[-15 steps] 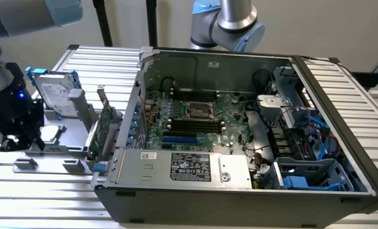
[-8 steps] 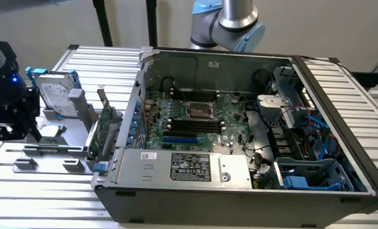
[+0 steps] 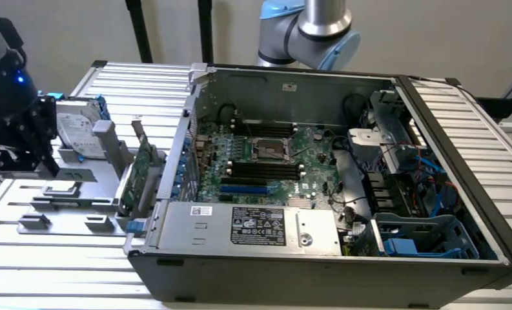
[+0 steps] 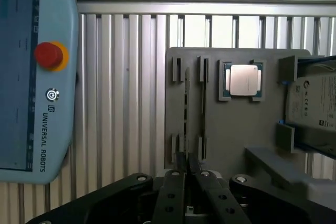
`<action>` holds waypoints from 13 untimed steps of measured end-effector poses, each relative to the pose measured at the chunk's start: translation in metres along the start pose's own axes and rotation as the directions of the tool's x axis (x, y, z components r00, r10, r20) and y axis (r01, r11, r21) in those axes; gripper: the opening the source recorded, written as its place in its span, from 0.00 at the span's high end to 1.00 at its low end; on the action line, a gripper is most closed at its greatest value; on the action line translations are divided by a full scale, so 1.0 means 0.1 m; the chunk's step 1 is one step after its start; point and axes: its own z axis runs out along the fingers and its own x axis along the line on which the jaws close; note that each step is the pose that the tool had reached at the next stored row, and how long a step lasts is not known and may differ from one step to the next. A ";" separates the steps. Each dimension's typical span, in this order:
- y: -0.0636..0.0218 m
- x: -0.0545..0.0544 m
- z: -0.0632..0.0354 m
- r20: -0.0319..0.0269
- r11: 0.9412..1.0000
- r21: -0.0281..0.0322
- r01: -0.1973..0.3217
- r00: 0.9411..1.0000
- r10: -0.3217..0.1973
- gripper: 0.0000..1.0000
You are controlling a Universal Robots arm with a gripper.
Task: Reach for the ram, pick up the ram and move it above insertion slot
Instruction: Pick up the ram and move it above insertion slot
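Slatted table (image 4: 126, 103), pincer (image 4: 187, 158) closed over grey holder (image 4: 236, 129)

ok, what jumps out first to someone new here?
The opened computer case with its bare green motherboard dominates the exterior view's middle. At that view's left, the black gripper hangs over a gray parts holder; at the wrist view's left lies a teach pendant with a red button.
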 end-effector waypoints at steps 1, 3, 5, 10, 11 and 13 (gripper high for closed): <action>-0.031 0.00 -0.045 0.002 1.000 0.000 0.001 1.000 -0.001 0.87; -0.090 0.00 -0.140 0.005 1.000 0.000 0.003 1.000 -0.003 0.87; -0.145 0.00 -0.225 0.007 1.000 0.000 0.005 1.000 -0.005 0.87; -0.302 0.00 -0.396 0.014 1.000 0.000 0.010 1.000 -0.010 0.87; -0.336 0.00 -0.429 0.016 1.000 0.000 0.011 1.000 -0.011 0.87; -0.399 0.00 -0.492 0.019 1.000 0.000 0.013 1.000 -0.013 0.87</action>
